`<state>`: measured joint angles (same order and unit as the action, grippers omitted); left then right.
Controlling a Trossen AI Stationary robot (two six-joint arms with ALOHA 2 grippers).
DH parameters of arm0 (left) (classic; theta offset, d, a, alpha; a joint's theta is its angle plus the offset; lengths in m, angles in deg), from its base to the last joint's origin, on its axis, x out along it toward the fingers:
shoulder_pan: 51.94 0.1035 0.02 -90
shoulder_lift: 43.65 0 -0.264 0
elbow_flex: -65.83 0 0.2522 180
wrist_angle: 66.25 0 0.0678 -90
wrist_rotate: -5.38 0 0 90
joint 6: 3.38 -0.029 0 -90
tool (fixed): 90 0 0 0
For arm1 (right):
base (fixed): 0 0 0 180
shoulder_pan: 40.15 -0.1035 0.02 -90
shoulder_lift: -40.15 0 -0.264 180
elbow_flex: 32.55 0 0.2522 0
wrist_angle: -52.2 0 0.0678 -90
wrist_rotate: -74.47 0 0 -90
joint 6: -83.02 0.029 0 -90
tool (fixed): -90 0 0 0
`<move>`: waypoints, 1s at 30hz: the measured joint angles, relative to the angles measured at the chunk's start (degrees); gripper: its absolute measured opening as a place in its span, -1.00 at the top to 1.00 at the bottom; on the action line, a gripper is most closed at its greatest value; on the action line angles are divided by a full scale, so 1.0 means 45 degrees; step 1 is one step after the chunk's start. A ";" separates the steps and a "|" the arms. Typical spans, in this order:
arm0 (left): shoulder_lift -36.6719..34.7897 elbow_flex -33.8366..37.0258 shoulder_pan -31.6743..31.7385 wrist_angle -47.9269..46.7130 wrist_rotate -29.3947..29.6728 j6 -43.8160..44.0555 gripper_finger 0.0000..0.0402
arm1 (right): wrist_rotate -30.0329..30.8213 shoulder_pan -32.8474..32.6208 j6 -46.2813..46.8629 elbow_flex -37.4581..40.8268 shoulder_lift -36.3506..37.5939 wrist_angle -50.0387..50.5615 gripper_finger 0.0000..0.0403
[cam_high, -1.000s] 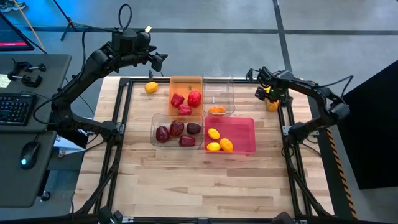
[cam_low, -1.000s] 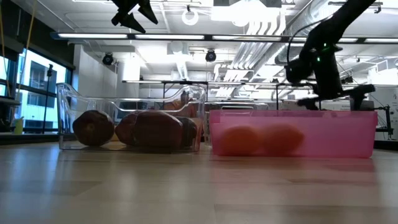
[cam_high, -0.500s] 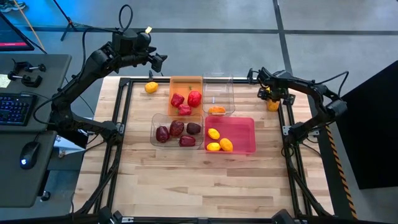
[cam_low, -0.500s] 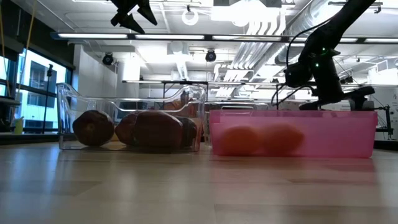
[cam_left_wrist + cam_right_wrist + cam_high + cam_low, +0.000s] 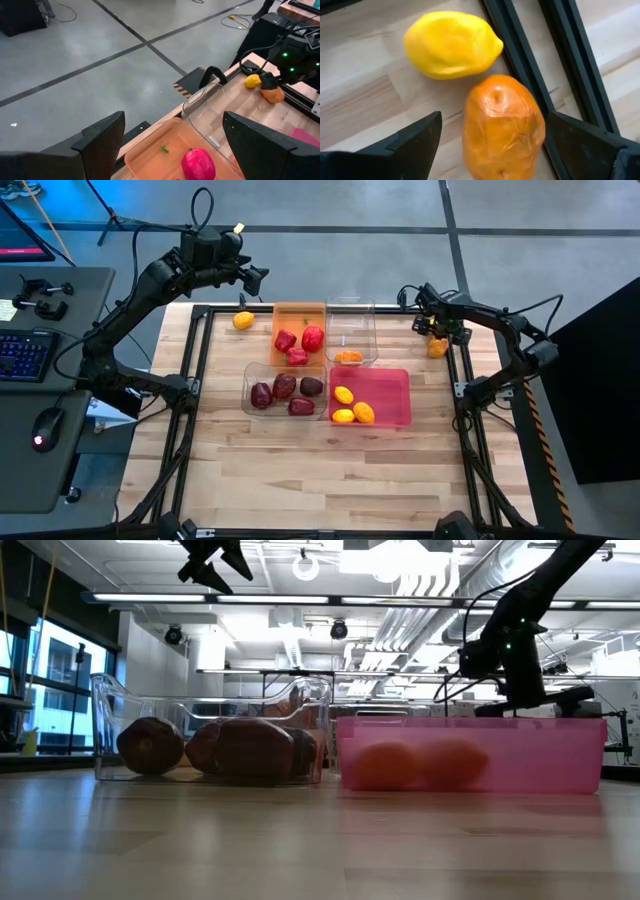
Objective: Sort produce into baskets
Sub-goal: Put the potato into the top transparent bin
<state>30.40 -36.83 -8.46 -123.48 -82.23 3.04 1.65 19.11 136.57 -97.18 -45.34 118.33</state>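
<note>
At the table's far right, a yellow lemon (image 5: 451,44) and an orange fruit (image 5: 502,127) lie on the wood, the orange one (image 5: 437,348) against the black frame rail. My right gripper (image 5: 494,120) hovers open above them, a finger on either side of the orange fruit; no touch shows. My left gripper (image 5: 258,277) waits open, high beyond the far left corner. The orange basket (image 5: 298,315) holds three pink-red pieces. The near clear basket (image 5: 250,380) holds several maroon ones, and the pink basket (image 5: 392,385) three yellow-orange ones. In the far clear basket (image 5: 351,320) lies one orange piece (image 5: 348,357).
A loose orange-yellow piece (image 5: 243,320) lies at the far left, beside the orange basket. Black frame rails (image 5: 570,55) run along the table's edges. The four baskets cluster mid-table. Bare wood stretches across the near half (image 5: 320,470).
My right gripper has tipped slightly over the two loose pieces at the far right. Its fingers stay as wide apart as before. The fruits and baskets lie where they were.
</note>
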 joint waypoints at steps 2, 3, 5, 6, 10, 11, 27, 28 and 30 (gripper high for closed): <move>0.0000 0.0000 0.0000 -0.0005 0.0000 0.0005 -0.61 | 0.0075 -0.0039 0.0344 0.0002 0.0000 0.0199 -0.75; 0.0000 0.0000 0.0000 -0.0003 0.0000 0.0005 -0.61 | 0.0077 -0.0072 0.0433 0.0038 0.0000 0.0213 -0.75; 0.0000 0.0000 0.0000 -0.0005 0.0000 0.0005 -0.61 | 0.0084 -0.0181 0.0595 0.0286 0.0000 0.0125 -0.75; 0.0000 0.0000 0.0000 -0.0006 0.0000 0.0005 -0.61 | 0.0081 -0.0252 0.0709 0.0520 0.0000 0.0050 -0.75; 0.0000 0.0000 0.0000 -0.0010 0.0000 0.0005 -0.61 | -0.0328 -0.0421 0.0927 0.1658 -0.0005 -0.0850 -0.75; 0.0000 0.0000 0.0000 -0.0010 0.0000 0.0005 -0.61 | -0.0309 -0.0416 0.0888 0.1874 -0.0005 -0.0984 -0.75; 0.0000 0.0000 -0.0010 -0.0005 0.0000 0.0238 -0.61 | 0.0154 -0.0257 -0.0837 0.1566 -0.0029 -0.2106 -0.75; 0.0000 0.0000 -0.0010 -0.0004 0.0000 0.0238 -0.61 | 0.0133 -0.0256 -0.1282 0.1391 -0.0019 -0.2236 -0.75; -0.0005 0.0000 -0.0010 -0.0005 0.0000 0.0289 -0.61 | 0.0054 -0.0289 -0.1641 0.1103 -0.0015 -0.1814 -0.75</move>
<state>30.37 -36.83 -8.50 -123.50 -82.23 4.33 1.89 17.81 129.19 -92.22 -45.41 110.17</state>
